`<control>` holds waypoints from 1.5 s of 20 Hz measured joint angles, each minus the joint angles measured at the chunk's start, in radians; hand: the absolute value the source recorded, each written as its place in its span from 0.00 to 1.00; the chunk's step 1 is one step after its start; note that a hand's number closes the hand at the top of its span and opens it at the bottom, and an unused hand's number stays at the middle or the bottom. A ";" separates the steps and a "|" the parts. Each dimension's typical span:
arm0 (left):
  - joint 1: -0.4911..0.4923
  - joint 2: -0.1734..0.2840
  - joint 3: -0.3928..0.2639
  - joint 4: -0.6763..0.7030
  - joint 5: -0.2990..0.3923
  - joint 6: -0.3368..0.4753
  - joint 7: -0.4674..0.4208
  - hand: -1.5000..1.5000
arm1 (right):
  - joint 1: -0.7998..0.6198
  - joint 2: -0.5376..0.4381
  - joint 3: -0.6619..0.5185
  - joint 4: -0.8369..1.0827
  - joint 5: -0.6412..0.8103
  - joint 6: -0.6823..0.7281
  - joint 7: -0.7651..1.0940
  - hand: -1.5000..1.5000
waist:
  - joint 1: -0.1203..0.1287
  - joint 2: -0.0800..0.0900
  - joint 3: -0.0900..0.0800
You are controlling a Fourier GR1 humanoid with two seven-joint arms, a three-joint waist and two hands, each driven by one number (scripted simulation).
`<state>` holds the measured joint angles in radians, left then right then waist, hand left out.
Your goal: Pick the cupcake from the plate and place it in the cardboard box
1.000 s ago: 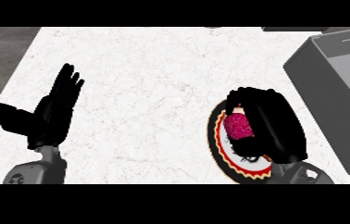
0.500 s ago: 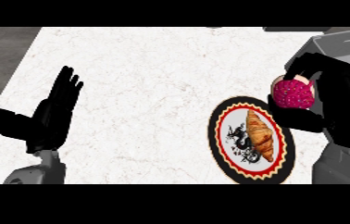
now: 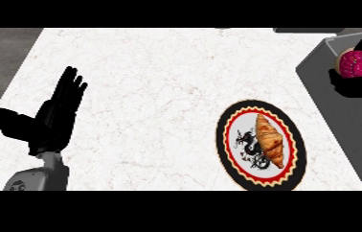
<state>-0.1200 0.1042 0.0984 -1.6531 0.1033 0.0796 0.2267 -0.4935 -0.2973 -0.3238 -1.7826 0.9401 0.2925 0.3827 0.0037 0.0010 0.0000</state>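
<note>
The pink-frosted cupcake [image 3: 351,63] is at the view's right edge, over the grey-walled box [image 3: 324,101]. Just beneath it shows a dark part of my right hand [image 3: 345,85], curled on the cupcake; the rest of that hand is cut off by the edge. The round plate [image 3: 244,125], white with a black and red rim, lies on the counter left of the box. My left hand [image 3: 58,112] stands open near the left edge, fingers up, at rest.
A croissant [image 3: 272,141] lies on the plate beside a black dragon print. The white marble counter [image 3: 163,82] spreads between my left hand and the plate. Dark floor shows beyond the counter's left edge.
My right hand lifted the cupcake off the plate and carried it up and to the right, out over the box. The croissant on the plate is now uncovered. The left hand has stayed put.
</note>
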 measured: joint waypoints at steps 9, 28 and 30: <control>0.004 -0.007 -0.008 -0.012 0.001 -0.005 -0.004 0.50 | -0.041 -0.181 -0.092 0.390 0.058 -0.207 -0.205 1.00 | 0.007 0.002 0.000; -0.016 -0.022 -0.033 -0.006 -0.016 -0.002 0.000 0.50 | -0.202 -0.402 -0.104 1.213 0.164 -0.340 -0.481 0.00 | 0.032 0.013 0.003; -0.017 -0.011 -0.016 -0.002 -0.001 -0.012 -0.002 0.50 | -0.207 -0.395 -0.139 1.223 0.129 -0.417 -0.539 0.00 | 0.030 0.013 0.004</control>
<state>-0.1372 0.0929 0.0819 -1.6552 0.1020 0.0680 0.2245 -0.7001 -0.6925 -0.4626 -0.5599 1.0688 -0.1247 -0.1561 0.0340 0.0140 0.0038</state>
